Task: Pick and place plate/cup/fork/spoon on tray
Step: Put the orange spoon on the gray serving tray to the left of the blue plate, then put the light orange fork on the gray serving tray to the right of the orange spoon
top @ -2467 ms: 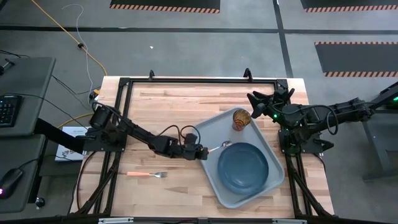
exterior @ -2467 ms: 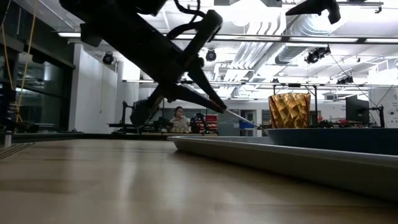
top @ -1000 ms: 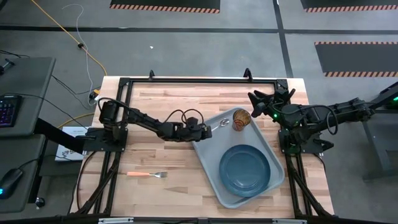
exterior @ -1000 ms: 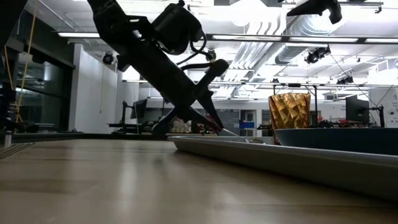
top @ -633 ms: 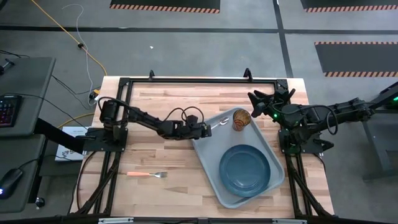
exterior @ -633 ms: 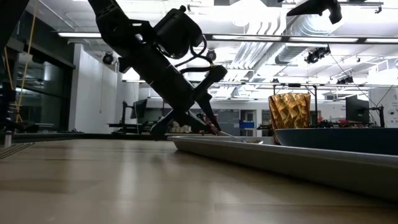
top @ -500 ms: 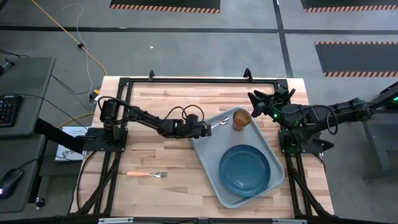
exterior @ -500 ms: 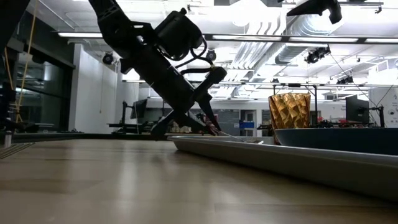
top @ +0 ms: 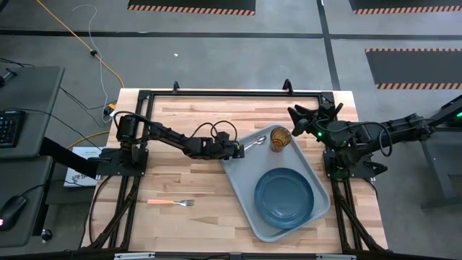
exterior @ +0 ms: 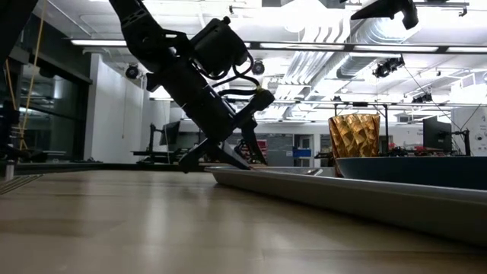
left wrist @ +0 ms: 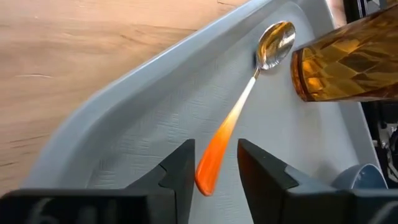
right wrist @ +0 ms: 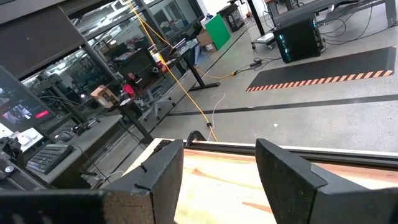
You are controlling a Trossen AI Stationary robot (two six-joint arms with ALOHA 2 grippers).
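The pale tray [top: 245,188] lies right of the table's centre. On it rest the dark blue plate [top: 286,196], the amber cup [top: 280,138] standing at the far corner, and the spoon [top: 253,144]. The spoon has an orange handle [left wrist: 219,149] and lies flat, its silver bowl [left wrist: 277,40] beside the cup [left wrist: 348,62]. My left gripper [top: 234,148] is open over the tray's left corner. Its fingers [left wrist: 180,171] stand on either side of the handle's end. The fork [top: 173,203] lies on the wood near the front left. My right gripper [top: 294,123] waits open at the far right.
Black frame rails [top: 216,93] run along the table's far edge and both sides. Bare wood [top: 180,173] lies between the fork and my left arm. The cup stands just right of the spoon's bowl. A desk with a keyboard [top: 9,126] stands left of the table.
My left gripper has set the spoon down in the tray's far-left corner, opened and let go. The spoon now lies flat on the tray beside the cup.
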